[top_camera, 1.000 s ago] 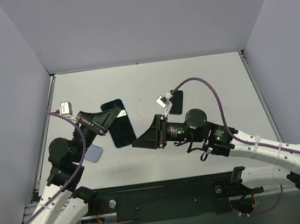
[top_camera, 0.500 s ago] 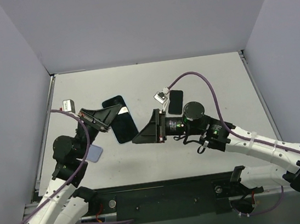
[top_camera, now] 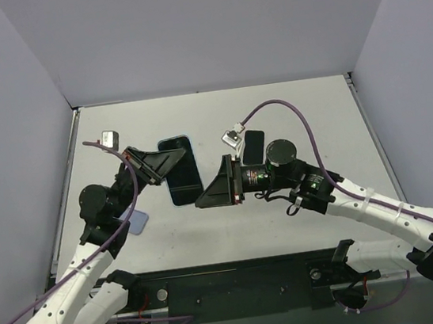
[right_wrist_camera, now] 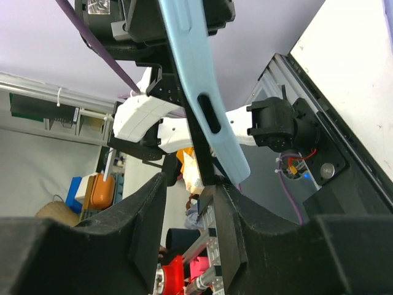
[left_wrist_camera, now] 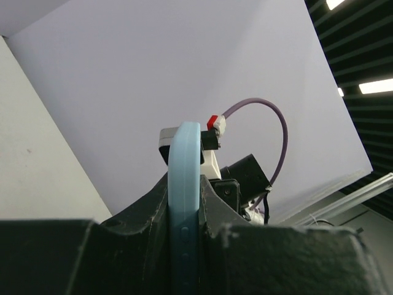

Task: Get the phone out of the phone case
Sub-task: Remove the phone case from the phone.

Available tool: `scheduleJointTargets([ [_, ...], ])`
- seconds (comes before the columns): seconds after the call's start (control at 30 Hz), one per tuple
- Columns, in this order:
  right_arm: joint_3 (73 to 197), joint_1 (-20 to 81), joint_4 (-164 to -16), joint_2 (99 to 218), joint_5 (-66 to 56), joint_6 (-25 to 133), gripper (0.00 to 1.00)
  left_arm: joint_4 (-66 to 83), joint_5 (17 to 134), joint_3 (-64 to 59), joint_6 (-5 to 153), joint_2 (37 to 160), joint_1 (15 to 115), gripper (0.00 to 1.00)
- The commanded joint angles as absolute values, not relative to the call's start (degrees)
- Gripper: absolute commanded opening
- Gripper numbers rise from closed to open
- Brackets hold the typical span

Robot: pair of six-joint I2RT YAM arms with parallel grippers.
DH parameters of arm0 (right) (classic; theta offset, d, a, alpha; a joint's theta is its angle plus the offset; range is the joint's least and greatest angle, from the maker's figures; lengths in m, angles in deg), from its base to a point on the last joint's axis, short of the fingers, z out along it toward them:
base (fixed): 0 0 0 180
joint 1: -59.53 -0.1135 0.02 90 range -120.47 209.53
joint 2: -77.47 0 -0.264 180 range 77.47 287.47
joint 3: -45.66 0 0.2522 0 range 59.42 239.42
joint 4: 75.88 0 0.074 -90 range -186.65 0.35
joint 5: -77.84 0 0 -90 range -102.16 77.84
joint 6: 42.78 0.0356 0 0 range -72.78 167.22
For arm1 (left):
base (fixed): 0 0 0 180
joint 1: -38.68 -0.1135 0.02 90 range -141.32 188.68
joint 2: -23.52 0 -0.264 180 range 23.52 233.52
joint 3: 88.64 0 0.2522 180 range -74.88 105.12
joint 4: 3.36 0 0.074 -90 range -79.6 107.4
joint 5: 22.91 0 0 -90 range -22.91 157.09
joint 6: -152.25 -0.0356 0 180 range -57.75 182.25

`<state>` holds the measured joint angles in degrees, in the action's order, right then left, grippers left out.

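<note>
Phone (top_camera: pixel 182 174) not yet out, we judge: dark screen sits inside blue phone case (left_wrist_camera: pixel 184 209). Left gripper (top_camera: pixel 167 162) clamped on case's left edge. Right gripper (top_camera: pixel 202 201) part open at case's lower corner, seemingly not yet on phone. We count 1 grip set; peeling apart left to do.

Top external: I look down from above and behind arm bases, far out, whole pale grey tabletop (top_camera: pixel 289 104) in frame.
Left wrist: I sit close behind own black fingers (left_wrist_camera: pixel 73 258), facing up at lilac wall (left_wrist_camera: pixel 123 74); light-blue rubbery phone case (left_wrist_camera: pixel 185 203) edge-on at centre.
Right wrist: equally close, facing left arm's white links (right_wrist_camera: pixel 147 117) and black base rail (right_wrist_camera: pixel 350 184).
All three views share that case.
</note>
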<state>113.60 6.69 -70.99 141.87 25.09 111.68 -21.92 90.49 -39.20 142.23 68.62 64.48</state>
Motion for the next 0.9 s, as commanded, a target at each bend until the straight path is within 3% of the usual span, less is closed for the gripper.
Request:
scheduleJointTargets([
  [0.0, 116.9, 11.9, -70.9, 143.0, 16.0, 107.3, 0.33, -31.1, 106.3, -34.3, 149.3, 66.6, 66.9, 0.0],
  [0.23, 118.0, 14.7, -71.8, 144.1, 17.4, 107.0, 0.34, -30.9, 107.9, -34.4, 151.0, 67.3, 66.8, 0.0],
  [0.4, 118.0, 12.2, -64.4, 147.0, 16.1, 110.5, 0.34, -32.1, 102.1, -36.2, 151.8, 66.6, 67.4, 0.0],
  [0.87, 119.3, 3.2, -56.9, 153.9, -2.8, 108.4, 0.29, -30.2, 89.4, -41.9, 152.4, 61.1, 68.4, 0.0],
])
